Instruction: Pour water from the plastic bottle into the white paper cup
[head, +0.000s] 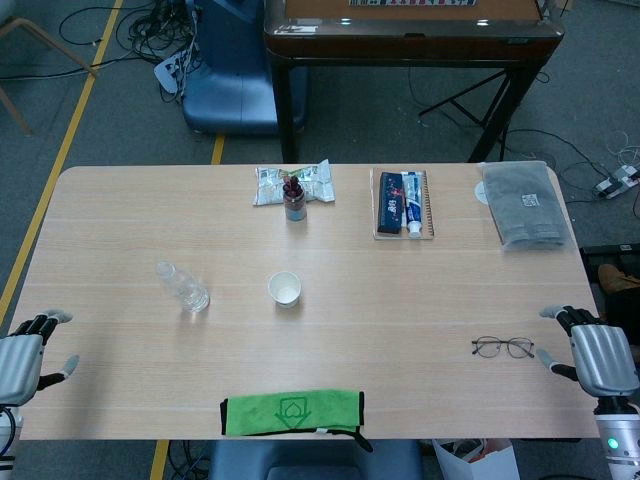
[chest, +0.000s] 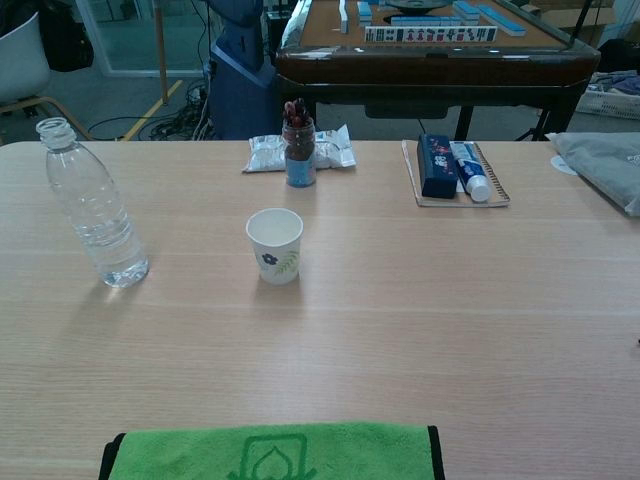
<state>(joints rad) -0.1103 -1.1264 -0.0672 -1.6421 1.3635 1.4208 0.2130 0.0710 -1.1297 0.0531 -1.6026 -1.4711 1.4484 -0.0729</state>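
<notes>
A clear plastic bottle (head: 182, 286) (chest: 92, 207) stands upright and uncapped on the left part of the wooden table (head: 320, 390), with a little water at its bottom. To its right stands the white paper cup (head: 285, 289) (chest: 275, 245), upright and printed with a small leaf design. My left hand (head: 25, 358) hovers at the table's left edge, fingers apart, holding nothing. My right hand (head: 597, 355) hovers at the right edge, also with fingers spread and nothing in it. Both hands are far from the bottle and cup, and neither shows in the chest view.
A green cloth (head: 291, 411) (chest: 270, 452) lies at the front edge. Glasses (head: 503, 347) lie near my right hand. At the back are a small jar (head: 294, 201) (chest: 299, 152), snack packets (head: 293, 182), a notebook with toothpaste (head: 404, 203) and a grey bag (head: 524, 204).
</notes>
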